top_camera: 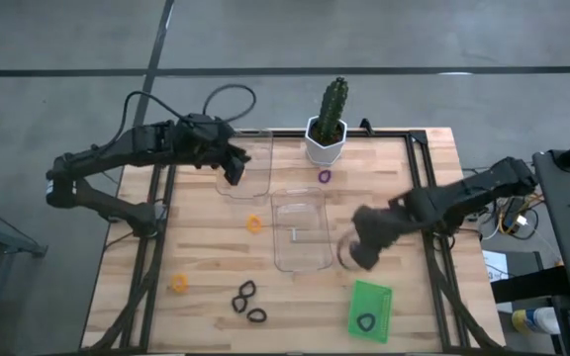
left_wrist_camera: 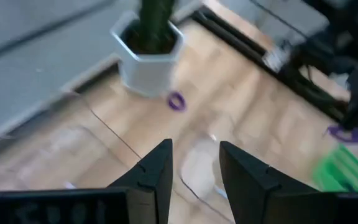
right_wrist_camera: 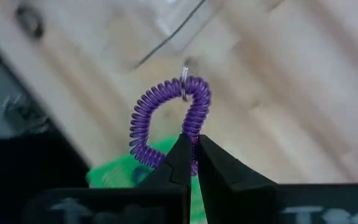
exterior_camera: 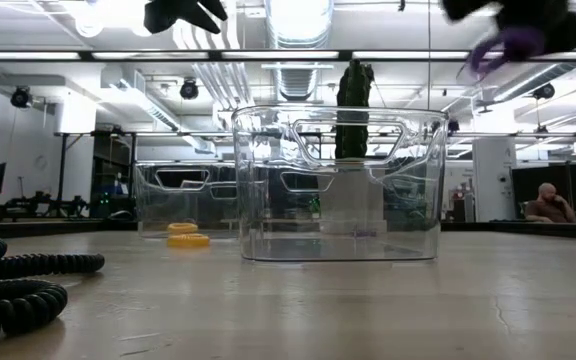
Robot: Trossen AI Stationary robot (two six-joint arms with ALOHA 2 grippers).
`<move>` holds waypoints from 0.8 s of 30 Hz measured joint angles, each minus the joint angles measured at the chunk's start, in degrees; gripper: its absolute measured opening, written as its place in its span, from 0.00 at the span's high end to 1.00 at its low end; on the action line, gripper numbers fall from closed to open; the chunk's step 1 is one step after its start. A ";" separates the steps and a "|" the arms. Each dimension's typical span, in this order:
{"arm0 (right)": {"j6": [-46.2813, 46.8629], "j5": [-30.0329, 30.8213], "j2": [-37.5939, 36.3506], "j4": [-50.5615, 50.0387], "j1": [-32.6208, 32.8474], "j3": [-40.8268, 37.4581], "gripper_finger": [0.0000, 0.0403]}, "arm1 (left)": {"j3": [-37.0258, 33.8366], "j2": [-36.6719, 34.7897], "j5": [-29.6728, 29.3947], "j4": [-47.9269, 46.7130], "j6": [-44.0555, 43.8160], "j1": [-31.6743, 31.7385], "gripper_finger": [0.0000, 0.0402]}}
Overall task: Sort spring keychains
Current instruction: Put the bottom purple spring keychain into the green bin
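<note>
Purple keychain (right_wrist_camera: 169,121) was clamped in right gripper (right_wrist_camera: 191,149), held aloft beside middle clear tray (top_camera: 300,232), likely for dropping in. Left gripper (left_wrist_camera: 194,165) was held over far tray (top_camera: 248,163), jaws apart.

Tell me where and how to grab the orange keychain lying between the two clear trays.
The orange keychain lies flat on the wood as an open loop. Come straight down from above and pinch one side of the coil, one jaw inside the loop, one outside. The left gripper, jaws open over the far clear tray, looks nearest.
</note>
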 joint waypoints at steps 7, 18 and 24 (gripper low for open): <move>11.09 0.45 4.80 0.68 15.12 1.78 0.98 | -4.86 0.05 1.65 -0.11 0.24 -3.75 0.69; 11.36 -6.65 18.17 7.35 22.39 1.51 0.97 | -11.27 0.03 1.09 1.41 -2.93 -4.14 0.69; 8.57 -7.73 21.13 7.44 22.40 1.51 0.88 | -12.30 0.03 5.17 0.38 -2.64 -5.08 0.69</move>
